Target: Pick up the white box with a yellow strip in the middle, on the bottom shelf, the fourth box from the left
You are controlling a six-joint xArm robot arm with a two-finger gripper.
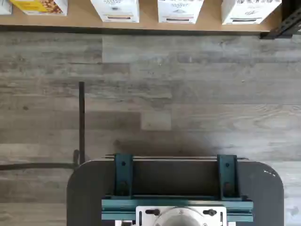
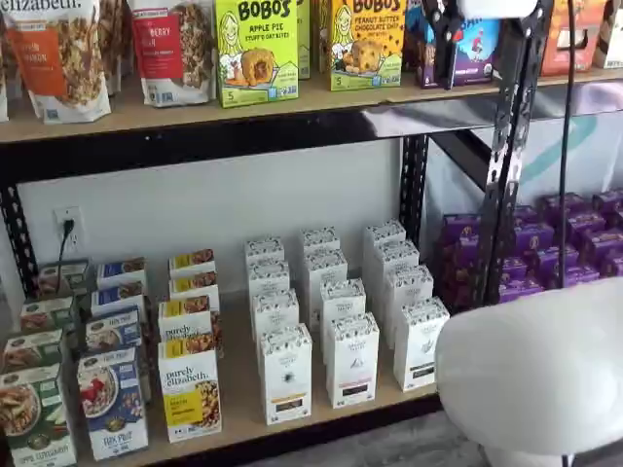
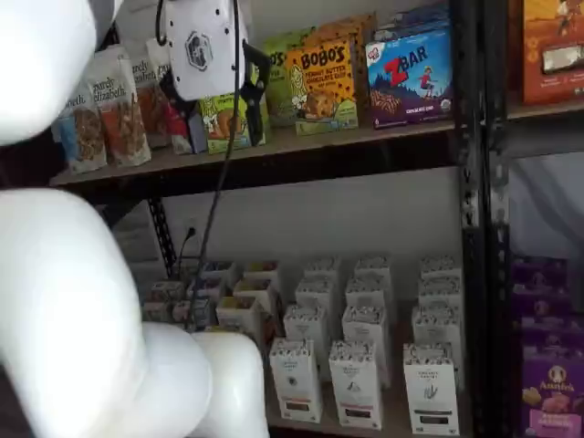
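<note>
White box (image 2: 285,375) at the front of the bottom shelf (image 2: 321,423), just right of the granola box (image 2: 192,389)
Tall narrow carton, speckled top band, pale yellow strip low down; I'd judge it light, stiff but crushable, so I'd pinch its narrow sides mid-height. Gripper (image 2: 446,58) hangs high by the upper shelf; its fingers are spread

Light: even, bright indoor, glare on the upper shelf's black front beam.
Shadow: soft band on grey wood-plank floor (image 1: 188,141) beside the dark mount.
Focus: white rounded arm casing (image 3: 55,310) blurred in both shelf views; small carton print soft.
</note>
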